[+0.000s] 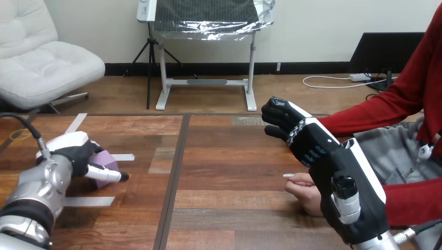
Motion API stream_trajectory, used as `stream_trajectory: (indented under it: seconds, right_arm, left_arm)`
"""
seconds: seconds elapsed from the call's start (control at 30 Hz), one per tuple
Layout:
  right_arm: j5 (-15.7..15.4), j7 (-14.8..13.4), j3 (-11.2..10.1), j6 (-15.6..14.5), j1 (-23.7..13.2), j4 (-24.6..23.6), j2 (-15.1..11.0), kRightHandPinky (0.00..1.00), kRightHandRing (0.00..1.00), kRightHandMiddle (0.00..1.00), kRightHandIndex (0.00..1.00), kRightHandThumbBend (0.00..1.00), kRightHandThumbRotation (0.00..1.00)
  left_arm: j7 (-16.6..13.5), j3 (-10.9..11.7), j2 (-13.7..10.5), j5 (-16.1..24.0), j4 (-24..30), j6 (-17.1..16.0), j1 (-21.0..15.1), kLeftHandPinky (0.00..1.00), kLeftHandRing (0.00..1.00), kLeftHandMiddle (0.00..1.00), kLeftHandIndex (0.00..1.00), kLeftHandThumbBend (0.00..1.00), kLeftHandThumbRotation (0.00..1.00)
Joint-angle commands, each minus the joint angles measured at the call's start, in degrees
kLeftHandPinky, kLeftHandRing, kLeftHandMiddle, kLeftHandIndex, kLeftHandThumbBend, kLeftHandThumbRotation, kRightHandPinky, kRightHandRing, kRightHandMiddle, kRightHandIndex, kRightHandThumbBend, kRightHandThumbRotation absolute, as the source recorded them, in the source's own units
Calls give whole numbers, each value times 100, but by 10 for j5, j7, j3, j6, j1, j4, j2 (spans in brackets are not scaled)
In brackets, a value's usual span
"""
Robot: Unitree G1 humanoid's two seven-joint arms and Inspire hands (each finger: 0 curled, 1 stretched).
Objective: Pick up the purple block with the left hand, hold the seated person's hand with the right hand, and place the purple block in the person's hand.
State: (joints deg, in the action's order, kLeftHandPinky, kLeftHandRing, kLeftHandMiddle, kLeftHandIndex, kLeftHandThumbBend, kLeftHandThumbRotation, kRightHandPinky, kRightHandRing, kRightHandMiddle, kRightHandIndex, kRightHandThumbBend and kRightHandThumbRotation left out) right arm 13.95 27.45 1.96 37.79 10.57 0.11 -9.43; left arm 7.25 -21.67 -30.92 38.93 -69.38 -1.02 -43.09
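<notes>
While the left hand (73, 152) curls its fingers round the purple block (107, 159) on the tabletop (224, 156), the right hand (308, 141) hangs over the person's hand (304, 188), fingers open, holding nothing.

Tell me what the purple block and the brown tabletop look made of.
The purple block: probably foam or matte plastic; flat, glare-free lilac surface, partly hidden. The brown tabletop: wood or wood-look laminate; plank seams and grain, slight sheen.
</notes>
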Motion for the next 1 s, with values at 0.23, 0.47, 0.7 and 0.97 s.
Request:
stream_trajectory:
  seconds: [0.23, 0.47, 0.7, 0.97]
  right_arm:
    - [11, 2, -3, 1, -19, -30, -7, 87, 89, 88, 87, 97, 100]
    - [11, 2, -2, 0, -18, -34, -7, 87, 89, 88, 87, 98, 100]
    - [11, 2, -3, 1, -18, -35, -7, 86, 89, 88, 87, 98, 100]
    - [13, 4, -3, 1, -19, -35, -8, 86, 89, 88, 87, 98, 100]
  left_arm:
    - [-3, -18, -6, 7, 8, 11, -67, 86, 90, 90, 86, 84, 50]
    - [-6, -22, -4, 7, 10, 17, -66, 89, 90, 89, 85, 84, 44]
    - [-13, -27, -2, 7, 9, 18, -66, 89, 89, 89, 84, 86, 39]
    - [-24, -29, 1, 5, 11, 22, -64, 88, 89, 88, 83, 88, 35]
